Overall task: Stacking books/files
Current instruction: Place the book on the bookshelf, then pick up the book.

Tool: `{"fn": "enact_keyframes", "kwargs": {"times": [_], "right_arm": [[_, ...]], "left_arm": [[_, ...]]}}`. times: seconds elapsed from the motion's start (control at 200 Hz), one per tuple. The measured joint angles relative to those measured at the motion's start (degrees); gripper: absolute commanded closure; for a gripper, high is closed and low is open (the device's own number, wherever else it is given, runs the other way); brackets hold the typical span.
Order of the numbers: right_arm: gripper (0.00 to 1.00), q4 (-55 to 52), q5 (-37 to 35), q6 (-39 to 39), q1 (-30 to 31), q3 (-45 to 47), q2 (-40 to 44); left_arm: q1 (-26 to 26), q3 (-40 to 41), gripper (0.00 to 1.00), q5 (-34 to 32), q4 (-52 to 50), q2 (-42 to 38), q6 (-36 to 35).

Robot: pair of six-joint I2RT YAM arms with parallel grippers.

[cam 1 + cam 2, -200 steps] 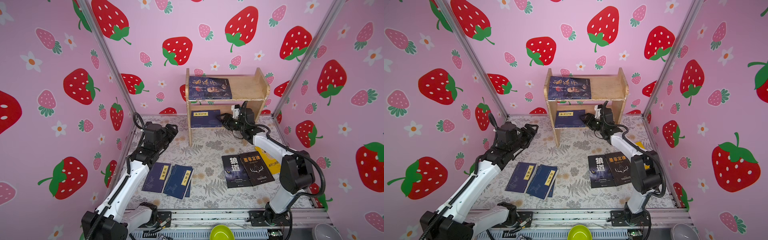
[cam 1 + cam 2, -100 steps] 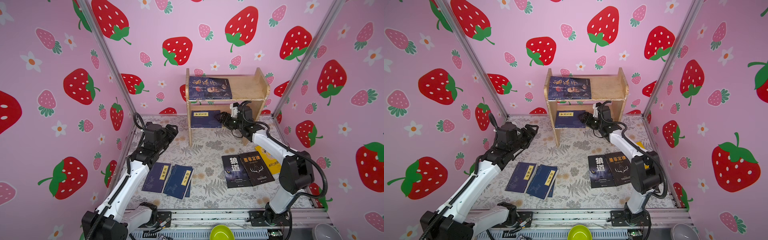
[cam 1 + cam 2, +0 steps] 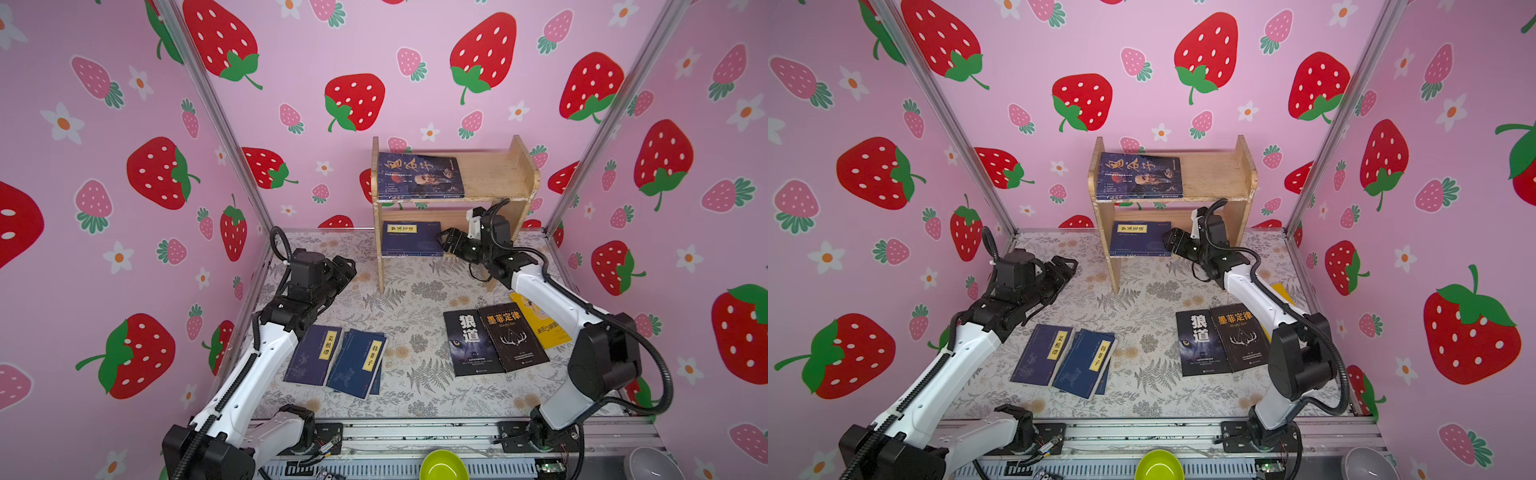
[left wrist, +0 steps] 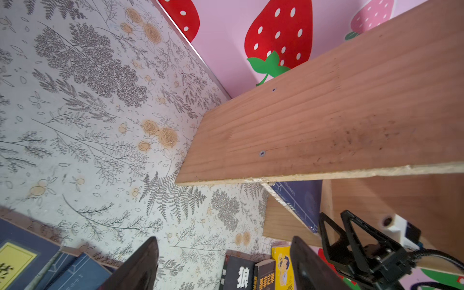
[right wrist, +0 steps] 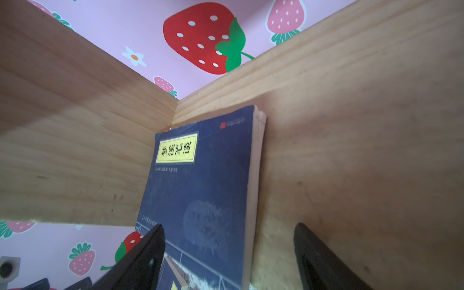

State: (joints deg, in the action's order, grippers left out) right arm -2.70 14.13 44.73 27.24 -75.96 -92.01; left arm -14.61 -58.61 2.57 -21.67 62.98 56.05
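Stacking partly done: the portrait book [image 3: 419, 176] lies on the top board of the shelf [image 3: 494, 174], and one navy book [image 3: 411, 239] on its lower board. The other navy books [image 3: 316, 353], two black books [image 3: 494, 338] and a yellow book [image 3: 544, 328] lie on the surface [image 3: 415, 291]. Right fingers [image 5: 316, 261] are spread wide at the shelved navy book, gripping nothing; left fingers [image 4: 136, 268] are open and empty above the surface.

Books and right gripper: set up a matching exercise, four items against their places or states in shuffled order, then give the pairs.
1. blue portrait book
2. yellow book
3. wolf-eye black book
4. right gripper

A. open, at the lower shelf
B. table, partly hidden by the right arm
C. top shelf
D. table, beside the antler-cover book

Pairs: 1-C, 2-B, 3-D, 4-A.
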Motion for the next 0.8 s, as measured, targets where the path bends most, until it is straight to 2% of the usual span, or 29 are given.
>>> {"fn": "enact_keyframes", "kwargs": {"times": [0.2, 0.395, 0.485, 0.595, 0.8], "right_arm": [[0.13, 0.42, -1.97, -0.02, 1.53, 10.67, 13.31], [0.10, 1.27, -2.97, 1.92, 7.21, 20.57, 21.38], [0.10, 1.25, -2.54, 2.36, 10.12, 23.76, 20.15], [0.11, 1.44, -1.53, 2.36, 13.44, 24.52, 14.56], [0.10, 5.77, 4.48, 2.73, 19.58, 25.86, 5.05]], "left_arm": [[0.00, 0.76, 0.07, -0.07, -8.37, -2.36, -3.17], [0.00, 9.14, 0.07, 0.04, -13.68, -7.69, -2.19], [-0.02, 13.49, 0.08, 0.83, -14.23, -8.33, -1.49], [-0.68, 18.23, 0.08, 2.01, -14.01, -7.04, -0.48], [-4.98, 24.76, 0.08, 2.05, -10.56, -3.39, 0.92]]}}
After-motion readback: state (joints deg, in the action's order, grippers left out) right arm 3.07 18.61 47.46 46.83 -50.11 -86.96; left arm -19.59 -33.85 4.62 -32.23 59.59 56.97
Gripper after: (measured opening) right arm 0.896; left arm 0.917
